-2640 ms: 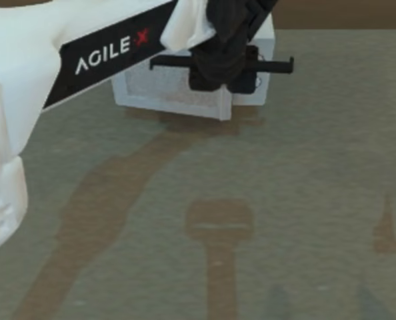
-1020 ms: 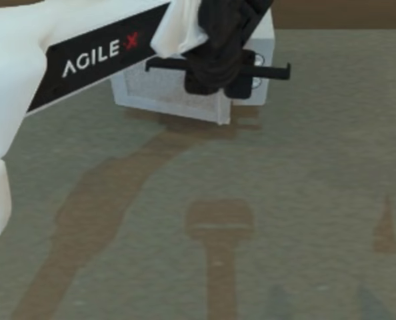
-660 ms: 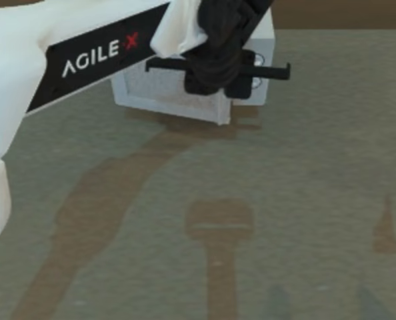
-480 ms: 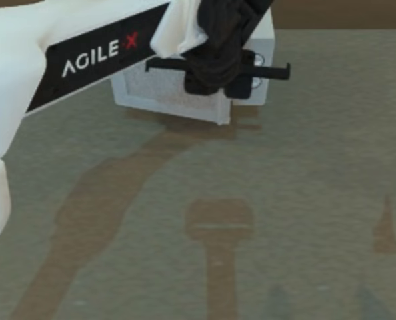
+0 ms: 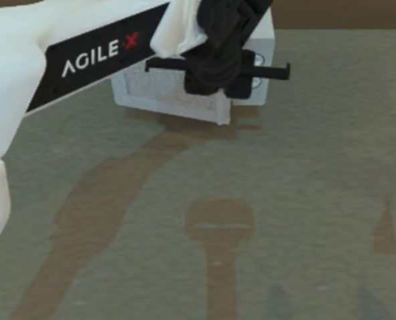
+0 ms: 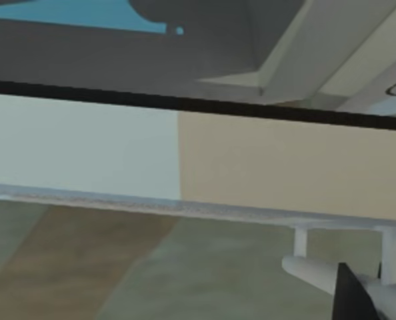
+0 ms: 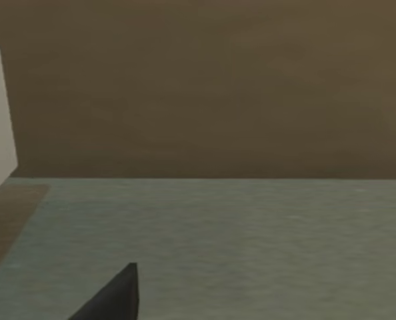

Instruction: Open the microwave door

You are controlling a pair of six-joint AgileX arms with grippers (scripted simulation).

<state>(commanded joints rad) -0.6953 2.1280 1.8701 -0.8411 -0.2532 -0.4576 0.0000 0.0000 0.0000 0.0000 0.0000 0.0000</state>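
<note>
I count one microwave (image 5: 261, 47) at the table's (image 5: 305, 200) far edge, its one door (image 5: 168, 90) swung slightly out. My left pincer (image 5: 218, 80) hangs over the door's right edge by the handle; I cannot tell its grip. My right arm sits parked, barely visible.

The microwave door (image 6: 185, 208) seen edge-on, its white handle (image 6: 338, 273) beside a dark finger (image 6: 355, 300) of the left hand
</note>
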